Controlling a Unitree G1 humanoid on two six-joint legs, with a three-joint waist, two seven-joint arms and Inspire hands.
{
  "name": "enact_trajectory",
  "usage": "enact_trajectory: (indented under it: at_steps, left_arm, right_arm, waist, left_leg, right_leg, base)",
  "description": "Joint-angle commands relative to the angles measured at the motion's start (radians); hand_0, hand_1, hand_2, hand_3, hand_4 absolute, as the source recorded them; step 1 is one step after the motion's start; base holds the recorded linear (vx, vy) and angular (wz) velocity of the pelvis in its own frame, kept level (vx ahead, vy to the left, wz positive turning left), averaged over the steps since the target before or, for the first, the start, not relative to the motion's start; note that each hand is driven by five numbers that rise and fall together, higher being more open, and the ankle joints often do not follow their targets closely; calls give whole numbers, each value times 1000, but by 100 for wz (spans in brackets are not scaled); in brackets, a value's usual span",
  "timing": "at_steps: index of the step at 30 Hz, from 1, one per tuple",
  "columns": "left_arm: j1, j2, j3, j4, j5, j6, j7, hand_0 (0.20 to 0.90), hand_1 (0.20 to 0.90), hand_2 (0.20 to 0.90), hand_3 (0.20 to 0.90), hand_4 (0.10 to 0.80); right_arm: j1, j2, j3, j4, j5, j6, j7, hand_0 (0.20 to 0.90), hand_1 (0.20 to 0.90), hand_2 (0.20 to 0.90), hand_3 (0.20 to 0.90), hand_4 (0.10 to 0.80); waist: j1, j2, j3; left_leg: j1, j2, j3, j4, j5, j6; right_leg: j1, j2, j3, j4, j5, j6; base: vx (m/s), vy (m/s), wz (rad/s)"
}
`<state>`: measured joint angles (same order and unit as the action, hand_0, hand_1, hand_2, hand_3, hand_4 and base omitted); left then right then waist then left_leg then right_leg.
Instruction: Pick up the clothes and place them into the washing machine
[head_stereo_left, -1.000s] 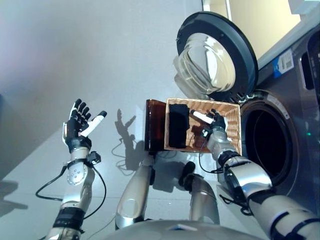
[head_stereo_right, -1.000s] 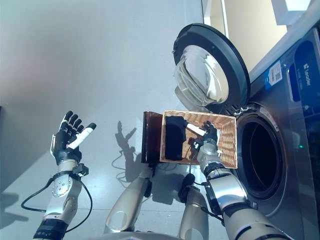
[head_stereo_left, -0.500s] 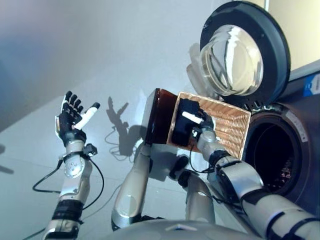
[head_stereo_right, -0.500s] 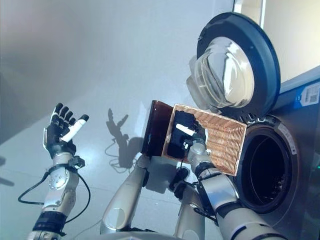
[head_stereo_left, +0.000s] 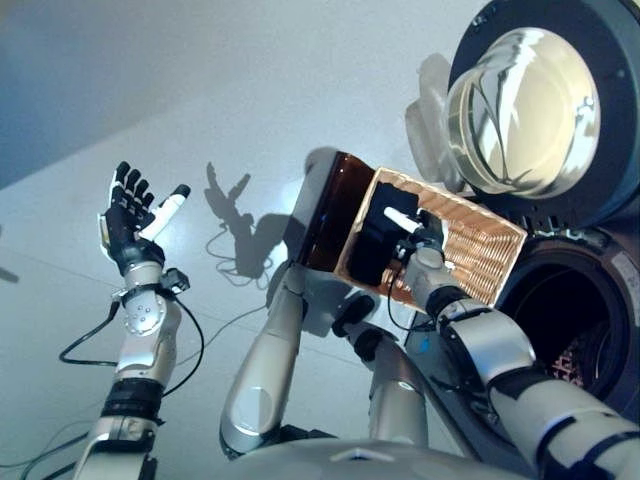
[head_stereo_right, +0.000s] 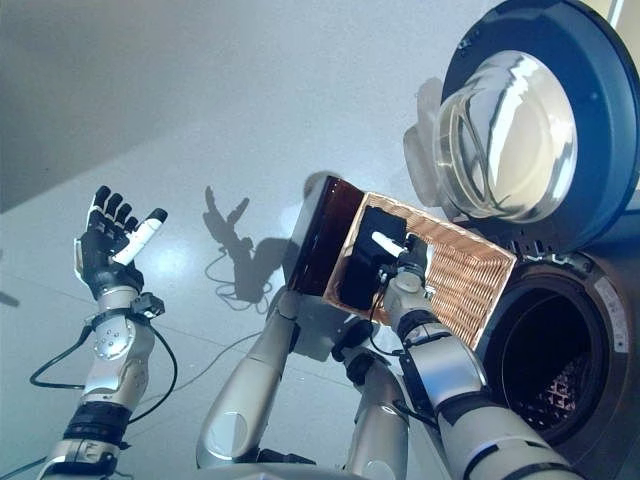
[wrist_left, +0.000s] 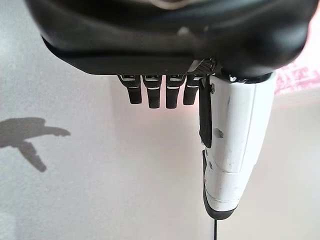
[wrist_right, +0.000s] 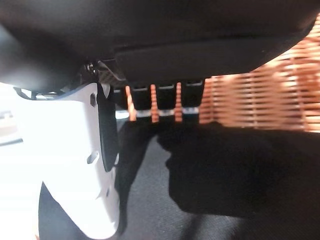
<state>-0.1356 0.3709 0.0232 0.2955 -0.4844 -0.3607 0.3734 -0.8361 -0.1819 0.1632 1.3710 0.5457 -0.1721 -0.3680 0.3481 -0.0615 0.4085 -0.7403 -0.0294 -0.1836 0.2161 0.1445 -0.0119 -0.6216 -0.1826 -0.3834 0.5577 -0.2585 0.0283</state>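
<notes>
Beside one washing machine (head_stereo_right: 560, 390), one basket (head_stereo_left: 480, 250) holds one black garment (head_stereo_left: 375, 240).

A black garment (head_stereo_right: 362, 258) lies bunched at the left end of the wicker basket (head_stereo_right: 465, 281), which sits before the washer's (head_stereo_right: 560, 370) open drum, its round door (head_stereo_right: 520, 130) swung wide.

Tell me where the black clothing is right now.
The black clothing lies in the wicker basket, at its end away from the washing machine, with the right robot hand over it.
</notes>
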Motion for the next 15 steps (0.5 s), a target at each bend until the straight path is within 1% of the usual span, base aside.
enact_trajectory:
  at_steps: [1,8,15]
  left_arm:
    - [-1,63,32,-68,38,-116,30,900,900,900,900,800]
    - [26,66,43,-66,38,-116,25,900,900,900,900,800]
    - [53,57,52,-27,26,-107,3,900,900,900,900,800]
  right_arm:
    - [-45,16,-9,0,-31,-24,-2,200,200,200,200,300]
    - [-5,-36,-38,20,-48,-10,-11,200,200,200,200,300]
    - [74,-91,-79,8,-40,-18,-15,200,200,200,200,300]
  waist:
    - [44,14,7]
    - [28,17,-7]
    - [-8,7,-40]
  left_leg:
    - [-24,-23,58,104,-143,-46]
    - [9,-19,60,85,-143,-41]
    - [73,-8,75,54,-139,-37]
  right_leg:
    - [69,-19,21,-123,81,55]
    - [89,-18,33,-138,87,55]
    - [141,-9,54,-180,103,56]
  base:
    - [-4,14,5]
    - [-1,-1,-2]
    - [17,-11,-7]
